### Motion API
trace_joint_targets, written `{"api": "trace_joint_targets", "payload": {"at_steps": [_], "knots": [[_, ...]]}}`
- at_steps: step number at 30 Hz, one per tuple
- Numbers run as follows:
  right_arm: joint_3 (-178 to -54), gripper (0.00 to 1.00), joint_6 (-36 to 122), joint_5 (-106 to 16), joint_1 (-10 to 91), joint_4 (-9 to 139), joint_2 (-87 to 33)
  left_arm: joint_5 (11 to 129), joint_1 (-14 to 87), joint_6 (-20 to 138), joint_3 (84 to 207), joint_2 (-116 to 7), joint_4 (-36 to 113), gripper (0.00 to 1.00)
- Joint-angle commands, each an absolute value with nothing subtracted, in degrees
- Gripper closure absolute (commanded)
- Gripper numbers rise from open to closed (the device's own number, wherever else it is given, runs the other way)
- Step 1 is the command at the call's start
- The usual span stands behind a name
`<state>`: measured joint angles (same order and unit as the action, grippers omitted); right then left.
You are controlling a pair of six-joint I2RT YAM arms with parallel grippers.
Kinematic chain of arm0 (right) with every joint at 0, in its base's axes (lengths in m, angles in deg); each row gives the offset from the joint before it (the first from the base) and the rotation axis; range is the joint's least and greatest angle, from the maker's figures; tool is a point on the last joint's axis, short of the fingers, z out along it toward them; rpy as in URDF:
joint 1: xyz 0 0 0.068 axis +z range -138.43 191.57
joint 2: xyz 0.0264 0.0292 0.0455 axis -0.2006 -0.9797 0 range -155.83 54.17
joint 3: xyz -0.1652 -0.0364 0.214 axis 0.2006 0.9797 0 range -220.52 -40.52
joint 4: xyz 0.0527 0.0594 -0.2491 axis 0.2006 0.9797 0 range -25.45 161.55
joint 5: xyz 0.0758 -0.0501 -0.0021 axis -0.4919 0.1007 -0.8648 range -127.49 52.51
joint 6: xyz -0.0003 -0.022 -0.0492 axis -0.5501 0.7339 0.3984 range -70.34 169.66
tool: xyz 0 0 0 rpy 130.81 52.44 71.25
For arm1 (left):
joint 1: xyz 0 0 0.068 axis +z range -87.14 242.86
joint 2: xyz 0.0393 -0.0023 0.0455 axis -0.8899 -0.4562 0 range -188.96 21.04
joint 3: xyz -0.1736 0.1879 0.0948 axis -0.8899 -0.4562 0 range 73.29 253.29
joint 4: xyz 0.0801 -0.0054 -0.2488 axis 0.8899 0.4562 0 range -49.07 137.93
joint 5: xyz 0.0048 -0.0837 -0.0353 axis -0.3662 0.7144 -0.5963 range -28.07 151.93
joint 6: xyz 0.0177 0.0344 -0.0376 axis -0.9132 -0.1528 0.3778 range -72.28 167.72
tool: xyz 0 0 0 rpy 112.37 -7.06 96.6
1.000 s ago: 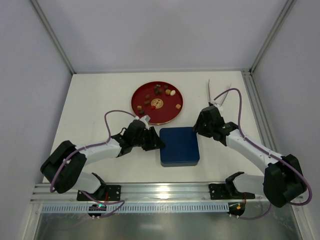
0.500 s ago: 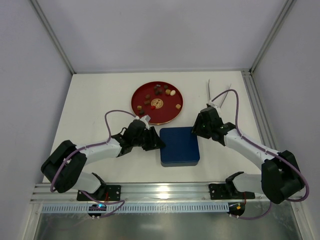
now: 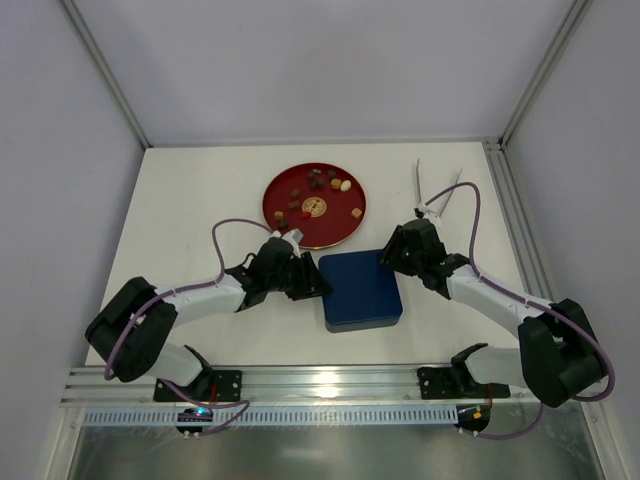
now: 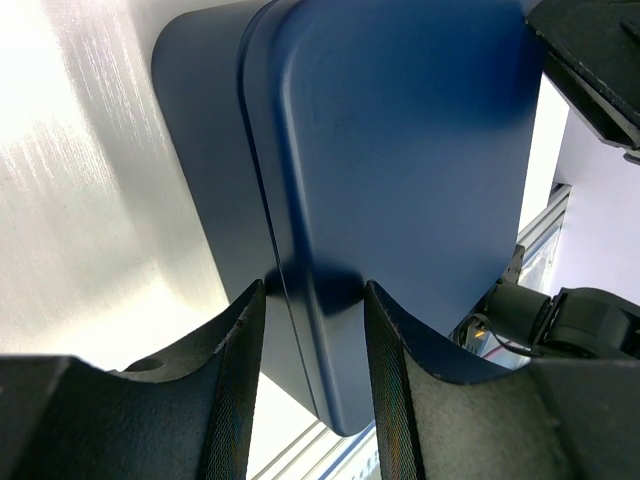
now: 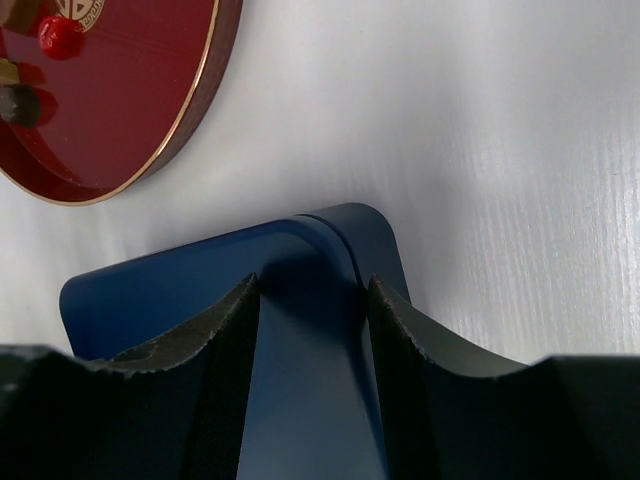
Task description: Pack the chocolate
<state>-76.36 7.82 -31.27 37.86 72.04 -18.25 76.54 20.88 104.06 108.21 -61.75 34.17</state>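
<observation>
A white table (image 3: 200, 200) stands inside pale grey walls with aluminium posts at the corners. The chocolate (image 3: 315, 185), small dark brown, light brown and cream pieces, lies scattered on a round red plate with a thin gold rim (image 3: 335, 228) at the far middle of the table. A gold round emblem (image 3: 315, 207) marks the plate's centre; its lettering is too small to read.

Just nearer than the plate sits a flat dark-blue square box with rounded corners (image 3: 360, 295), its lid on.

The left pincer (image 4: 312, 290) meets the box's left edge. Its fingers stand partly apart, and the seam between lid and base lies between the tips. No clamping shows.

The right pincer (image 5: 312, 285) is at the box's far right corner. It too is partly open, its two fingers lie over the lid's corner, and it holds nothing.

A pair of thin metal tongs lies on the table to the right of the plate, well apart from the box.
</observation>
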Motion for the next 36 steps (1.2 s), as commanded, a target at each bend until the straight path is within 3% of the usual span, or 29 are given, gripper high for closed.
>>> {"api": "trace_joint_targets", "payload": {"at_steps": [1,10,32,36], "knots": [[-71.6,0.52,8.4,-30.5,37.9,77.5,-22.2,70.9,20.8,99.1,104.1,-66.2,49.8,0.59],[-67.8,0.53,7.7,-31.6,37.9,75.7,-21.9,71.8,21.4,99.4,103.2,-67.9,48.3,0.58],[-62.5,0.52,5.8,-34.9,40.5,93.1,2.4,71.9,23.4,97.5,106.6,-66.9,51.7,0.58],[-62.1,0.57,4.3,-33.9,41.8,96.0,5.6,71.9,24.2,96.7,107.2,-67.0,52.4,0.58]]}}
